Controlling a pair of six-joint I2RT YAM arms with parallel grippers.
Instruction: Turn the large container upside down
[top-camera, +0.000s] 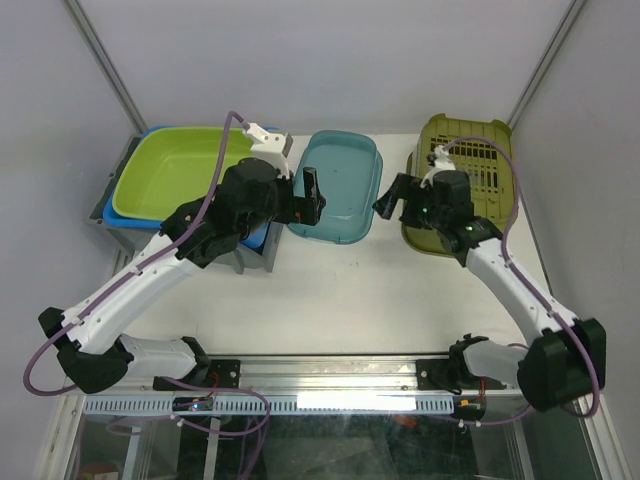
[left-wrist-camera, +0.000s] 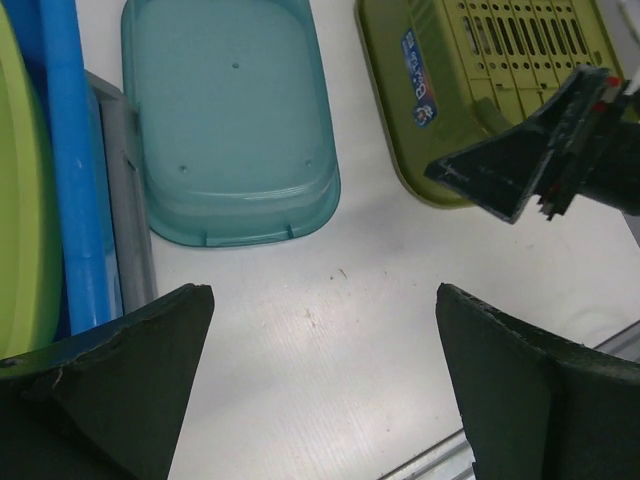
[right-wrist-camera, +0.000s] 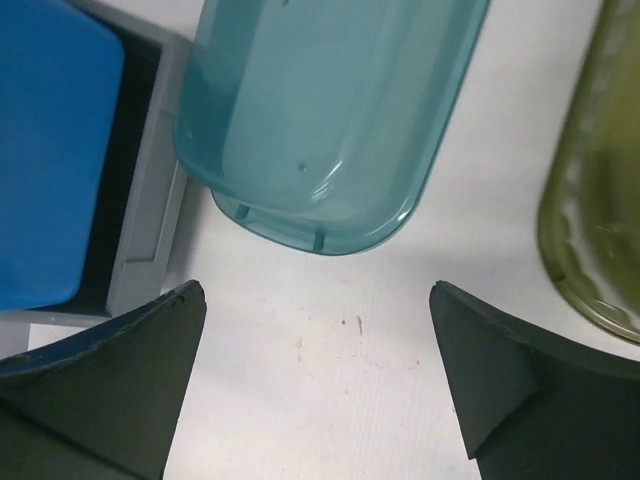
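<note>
a: where is the teal container (top-camera: 335, 190)?
b: flat on the white bench (top-camera: 360, 300), mid-field. the gray crate (top-camera: 120, 235) is just beside it on the left, and the olive basket (top-camera: 480, 170) sits on the right with a strip of bare bench between them.

a: which way up is the teal one?
b: cannot tell for sure. it is translucent, with small ribs showing along its near rim.

a: what is in the crate?
b: a blue tub (left-wrist-camera: 60, 150) with a lime tub (top-camera: 170, 170) nested on top.

a: and the basket?
b: its slatted face is up and there is a label on the side wall.

a: left hand (left-wrist-camera: 322, 300)?
b: released, jaws spread wide with nothing between them. it hangs over bare bench just short of the teal container's near end.

a: right hand (right-wrist-camera: 318, 290)?
b: also released and empty. it points at the same near end of the teal container. from the left wrist view, one of its fingers (left-wrist-camera: 520, 160) shows over the basket's near left corner.

a: any contact?
b: none visible. both hands are apart from the teal container.
</note>
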